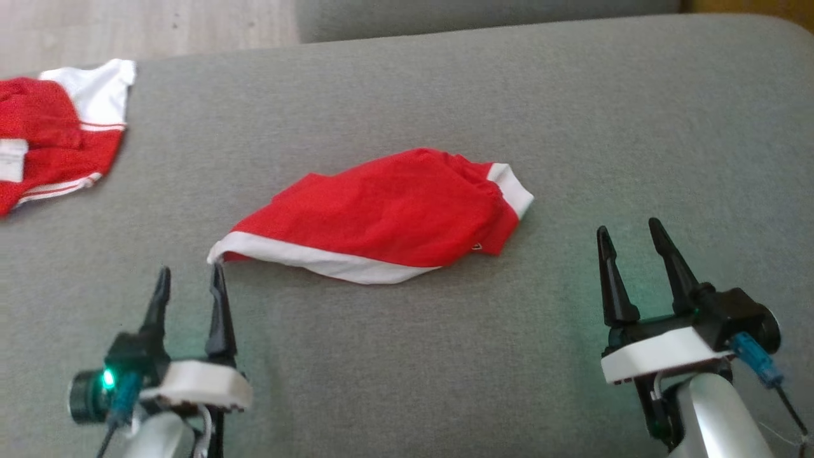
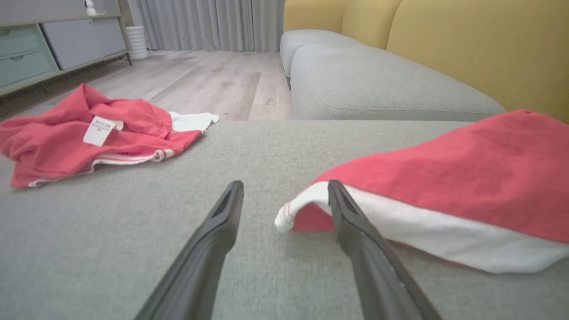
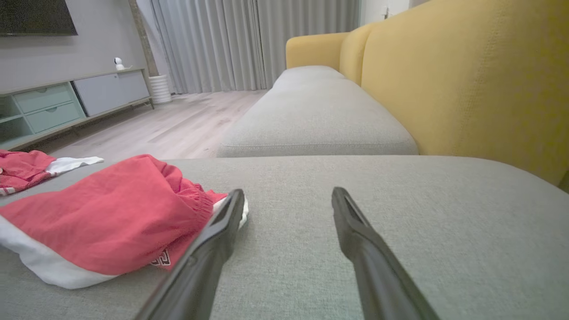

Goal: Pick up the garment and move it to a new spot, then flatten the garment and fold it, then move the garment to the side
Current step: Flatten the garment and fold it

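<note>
Garment (image 1: 381,216) corner lies beyond the parted left jaws.

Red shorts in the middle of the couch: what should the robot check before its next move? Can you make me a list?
1. Left claw open and holding nothing: ok, its fingers stand apart.
2. Right claw open and holding nothing: ok, it is off to the garment's right, apart from it.
3. Red garment lying flat: not ok, it is bunched and creased on the gray cushion.
4. White corner free of the left claw: cannot tell, it sits right at one fingertip.
5. Second red garment out of the way: ok, it lies at the cushion's far left edge.
</note>
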Controlling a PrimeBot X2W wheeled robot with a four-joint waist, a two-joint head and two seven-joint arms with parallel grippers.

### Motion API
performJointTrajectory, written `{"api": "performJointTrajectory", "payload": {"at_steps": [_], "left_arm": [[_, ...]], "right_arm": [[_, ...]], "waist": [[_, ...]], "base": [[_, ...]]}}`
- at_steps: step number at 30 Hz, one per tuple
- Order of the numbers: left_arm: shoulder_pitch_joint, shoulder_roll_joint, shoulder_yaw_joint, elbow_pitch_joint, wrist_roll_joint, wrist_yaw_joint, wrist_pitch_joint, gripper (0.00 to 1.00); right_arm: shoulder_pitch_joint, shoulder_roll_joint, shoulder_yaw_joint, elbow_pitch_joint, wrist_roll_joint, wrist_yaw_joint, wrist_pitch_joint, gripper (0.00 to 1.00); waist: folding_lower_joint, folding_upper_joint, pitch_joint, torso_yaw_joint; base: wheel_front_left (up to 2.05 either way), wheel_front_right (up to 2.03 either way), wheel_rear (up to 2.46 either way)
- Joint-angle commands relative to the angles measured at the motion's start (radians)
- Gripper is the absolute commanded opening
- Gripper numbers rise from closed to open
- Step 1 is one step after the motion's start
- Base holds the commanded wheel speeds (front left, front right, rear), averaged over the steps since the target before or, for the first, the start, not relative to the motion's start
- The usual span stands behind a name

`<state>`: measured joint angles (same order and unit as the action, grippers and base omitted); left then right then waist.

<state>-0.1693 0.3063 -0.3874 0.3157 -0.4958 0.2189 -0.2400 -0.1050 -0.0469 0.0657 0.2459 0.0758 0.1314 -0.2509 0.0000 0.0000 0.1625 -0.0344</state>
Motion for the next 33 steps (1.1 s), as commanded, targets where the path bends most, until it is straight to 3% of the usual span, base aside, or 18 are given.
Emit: {"api": "performJointTrajectory", "payload": {"at_steps": [1, 7, 16, 26, 33], "left_arm": [[-0.002, 0.014, 0.043, -0.037, -0.009, 0.002, -0.013, 1.0], [0.049, -0.031, 0.024, -0.111, 0.001, 0.002, -0.019, 1.0], [0.033, -0.089, -0.019, -0.161, 0.03, -0.014, -0.021, 1.0], [0.013, -0.107, -0.007, -0.172, 0.054, -0.018, -0.022, 1.0], [0.012, -0.117, 0.009, -0.174, 0.067, -0.025, -0.022, 1.0]], "right_arm": [[0.003, -0.003, 0.025, -0.024, -0.008, -0.001, -0.011, 1.0], [-0.01, -0.003, 0.077, 0.023, -0.027, -0.001, -0.007, 1.0], [-0.149, -0.003, 0.145, 0.191, -0.095, -0.001, 0.045, 1.0], [-0.308, -0.003, 0.14, 0.379, -0.071, -0.001, 0.051, 1.0], [-0.378, -0.003, 0.212, 0.461, 0.022, -0.001, 0.046, 1.0]], "waist": [[0.0, 0.0, -0.012, 0.018], [0.0, 0.0, -0.014, 0.073], [0.0, 0.0, 0.036, 0.142], [0.0, 0.0, 0.079, 0.181], [0.0, 0.0, 0.093, 0.186]], "base": [[0.0, 0.0, 0.0], [0.0, 0.0, 0.0], [0.0, 0.0, 0.0], [0.0, 0.0, 0.0], [0.0, 0.0, 0.0]]}}
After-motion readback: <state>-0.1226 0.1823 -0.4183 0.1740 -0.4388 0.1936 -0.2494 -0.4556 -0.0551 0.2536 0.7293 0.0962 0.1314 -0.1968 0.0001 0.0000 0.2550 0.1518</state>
